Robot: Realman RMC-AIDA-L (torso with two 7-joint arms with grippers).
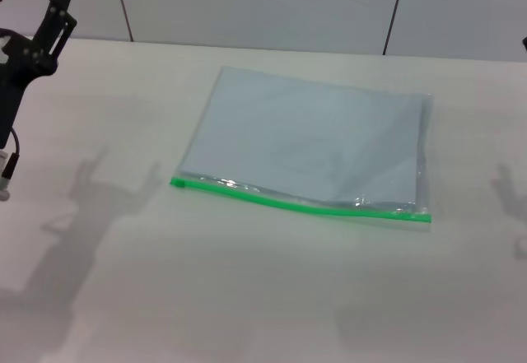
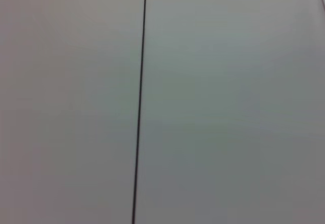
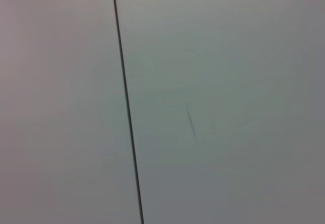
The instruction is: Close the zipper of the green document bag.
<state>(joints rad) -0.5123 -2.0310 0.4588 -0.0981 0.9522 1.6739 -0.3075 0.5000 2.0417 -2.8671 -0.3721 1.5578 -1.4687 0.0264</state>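
Observation:
The green document bag point(image 1: 309, 137) lies flat on the white table point(image 1: 247, 297), a translucent pale blue-grey pouch. Its zipper point(image 1: 300, 206) is a bright green strip along the edge nearest me, running from the left end to the right end. The strip looks slightly thicker at its left end point(image 1: 177, 183). My left gripper point(image 1: 31, 1) is raised at the far left, well away from the bag, its fingers spread with nothing between them. My right gripper is out of view. Both wrist views show only a pale panelled wall.
A wall of pale panels with dark seams point(image 1: 123, 5) stands behind the table's far edge. The arms' shadows point(image 1: 90, 190) fall on the table left and right of the bag. Bare tabletop surrounds the bag on all sides.

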